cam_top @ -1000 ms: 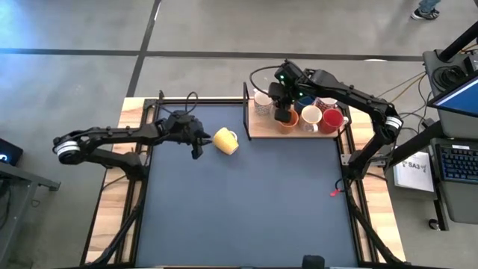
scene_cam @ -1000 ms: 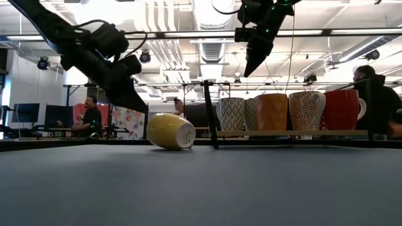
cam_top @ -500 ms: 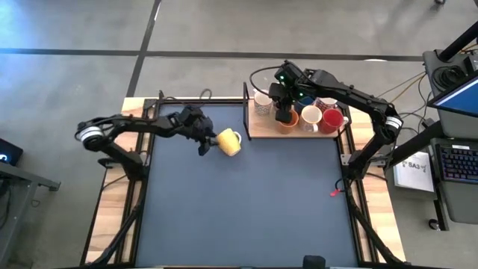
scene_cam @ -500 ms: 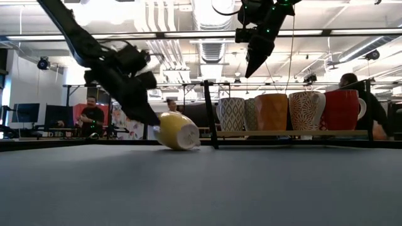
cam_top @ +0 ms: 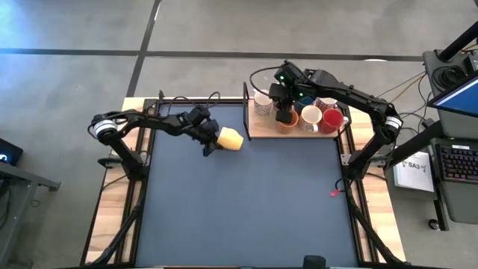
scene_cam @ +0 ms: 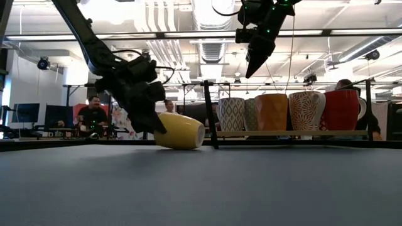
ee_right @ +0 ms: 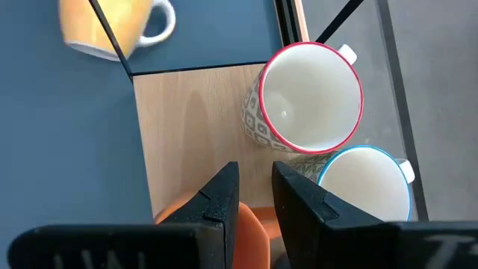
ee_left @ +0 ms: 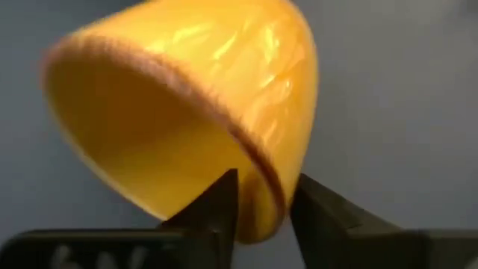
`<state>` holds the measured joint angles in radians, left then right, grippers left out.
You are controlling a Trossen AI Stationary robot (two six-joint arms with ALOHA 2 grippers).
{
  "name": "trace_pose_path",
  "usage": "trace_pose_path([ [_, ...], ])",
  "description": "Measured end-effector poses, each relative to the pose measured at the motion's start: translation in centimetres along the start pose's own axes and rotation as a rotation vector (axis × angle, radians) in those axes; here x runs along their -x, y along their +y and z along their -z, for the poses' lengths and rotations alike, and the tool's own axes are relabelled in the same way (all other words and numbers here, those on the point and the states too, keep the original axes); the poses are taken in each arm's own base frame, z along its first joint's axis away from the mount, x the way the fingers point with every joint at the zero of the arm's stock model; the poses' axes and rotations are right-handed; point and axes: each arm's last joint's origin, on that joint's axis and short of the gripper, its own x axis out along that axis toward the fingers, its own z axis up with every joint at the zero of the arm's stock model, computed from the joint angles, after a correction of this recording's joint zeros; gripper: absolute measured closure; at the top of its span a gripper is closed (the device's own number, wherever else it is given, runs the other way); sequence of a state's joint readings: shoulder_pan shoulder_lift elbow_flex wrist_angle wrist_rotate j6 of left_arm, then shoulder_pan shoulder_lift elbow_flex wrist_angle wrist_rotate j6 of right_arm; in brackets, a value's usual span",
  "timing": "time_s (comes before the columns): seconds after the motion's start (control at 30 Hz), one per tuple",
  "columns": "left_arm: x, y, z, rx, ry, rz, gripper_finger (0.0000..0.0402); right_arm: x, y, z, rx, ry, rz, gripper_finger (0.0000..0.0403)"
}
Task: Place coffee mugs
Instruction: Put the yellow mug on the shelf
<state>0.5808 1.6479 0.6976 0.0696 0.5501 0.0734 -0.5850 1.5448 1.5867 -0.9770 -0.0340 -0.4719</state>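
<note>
A yellow mug (cam_top: 230,139) lies on its side on the dark mat, mouth toward the table's left edge. My left gripper (cam_top: 211,142) is at that mouth, shut on the rim (ee_left: 261,209). At the far right a wooden tray (cam_top: 258,133) carries several upright mugs: a patterned white one (ee_right: 310,97), a blue-rimmed one (ee_right: 366,187), an orange one (scene_cam: 271,112) and a red one (scene_cam: 342,109). My right gripper (ee_right: 256,187) hangs above the orange mug, clear of it. It points down, and its fingers stand a narrow gap apart with nothing between them. My left gripper has the yellow mug by the rim (ee_left: 263,196), one finger (ee_left: 220,205) inside the mouth and the other (ee_left: 317,209) outside on the wall. The fingers come slanting down from the table's left side. The mug's side (scene_cam: 182,143) rests on the mat.
A black upright post (scene_cam: 209,113) stands at the tray's near-left corner, close to the yellow mug's base. A small red object (cam_top: 334,192) lies by the table's right edge. People sit in the room behind. The near half of the mat (cam_top: 239,217) is bare.
My left gripper has gone down and toward the table's right edge to the yellow mug and has taken its rim between the fingers. The mug has turned a little on the mat: its base now faces the tray and its mouth faces the gripper.
</note>
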Motion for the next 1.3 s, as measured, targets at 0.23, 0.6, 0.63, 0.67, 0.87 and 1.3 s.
trace_pose_path([
  [0.23, 0.9, -0.5, -1.2, 0.121, 0.025, -0.010, 0.0384, 0.0, 0.1, 0.2, -0.014, 0.020, -0.008, 0.0330],
  [0.6, 3.2, -5.6, -5.2, 0.103, 0.339, -0.274, 0.0392, 0.0, 0.4, 0.9, -0.081, 0.098, -0.036, 0.0330],
  [0.63, 3.2, -6.1, -5.4, 0.092, 0.350, -0.264, 0.0393, 0.0, 0.5, 1.0, -0.085, 0.103, -0.038, 0.0330],
  [0.67, 3.2, -6.6, -5.6, 0.080, 0.359, -0.256, 0.0392, 0.0, 0.5, 1.0, -0.088, 0.110, -0.041, 0.0330],
  [0.87, 2.6, -9.6, -6.0, 0.041, 0.392, -0.214, 0.0385, 0.1, 0.6, 1.2, -0.102, 0.131, -0.049, 0.0330],
  [1.3, 1.1, -16.4, -6.5, -0.017, 0.311, -0.193, 0.0382, 0.3, 1.3, 1.4, -0.236, 0.169, -0.060, 0.0330],
])
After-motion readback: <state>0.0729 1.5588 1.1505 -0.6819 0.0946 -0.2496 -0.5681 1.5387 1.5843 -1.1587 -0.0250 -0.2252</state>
